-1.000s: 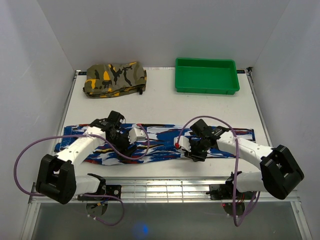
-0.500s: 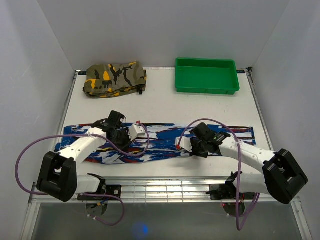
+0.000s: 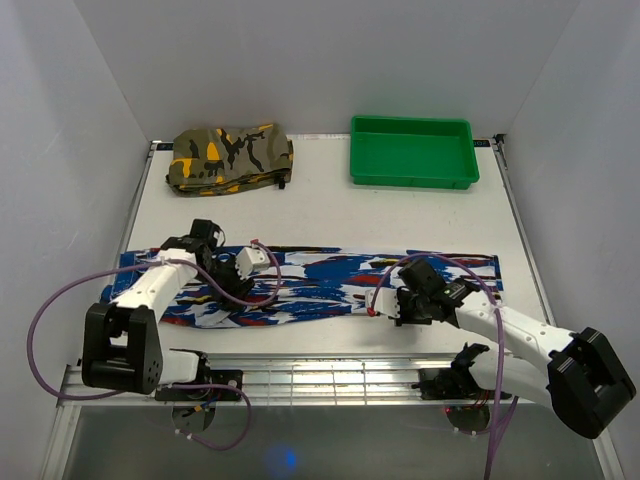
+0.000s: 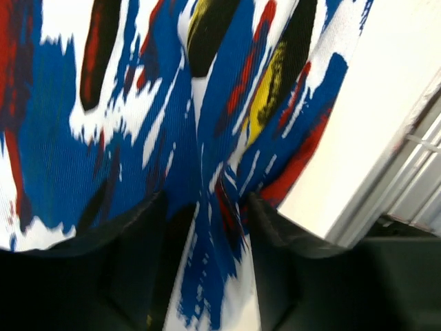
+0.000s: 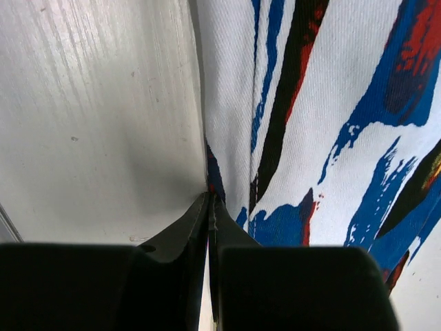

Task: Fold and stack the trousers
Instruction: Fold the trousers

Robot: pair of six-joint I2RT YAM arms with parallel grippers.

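Trousers (image 3: 320, 285) lie spread flat and lengthwise across the near part of the table (image 3: 330, 215), one long strip running left to right, close to the front edge. Left gripper (image 4: 204, 207) is down on the left part of the strip. Its fingers (image 4: 131, 262) stand apart, with a bunched ridge of the print filling the gap and touching both. Whether that ridge is actually clamped cannot be told. Right gripper (image 5: 209, 203) sits at the near hem toward the right end. Its fingers are closed together and pinch the hem, and the cloth draws into creases toward the tips, with bare table just beside them. Green tray (image 3: 412, 178) stands at the far right of the table, well apart from the trousers, upright, its whole green floor in view. A folded camouflage garment (image 3: 230, 158) lies at the far left, level with the tray and outside it, touching neither the tray nor the trousers. Purple cables loop from both arms over the cloth.
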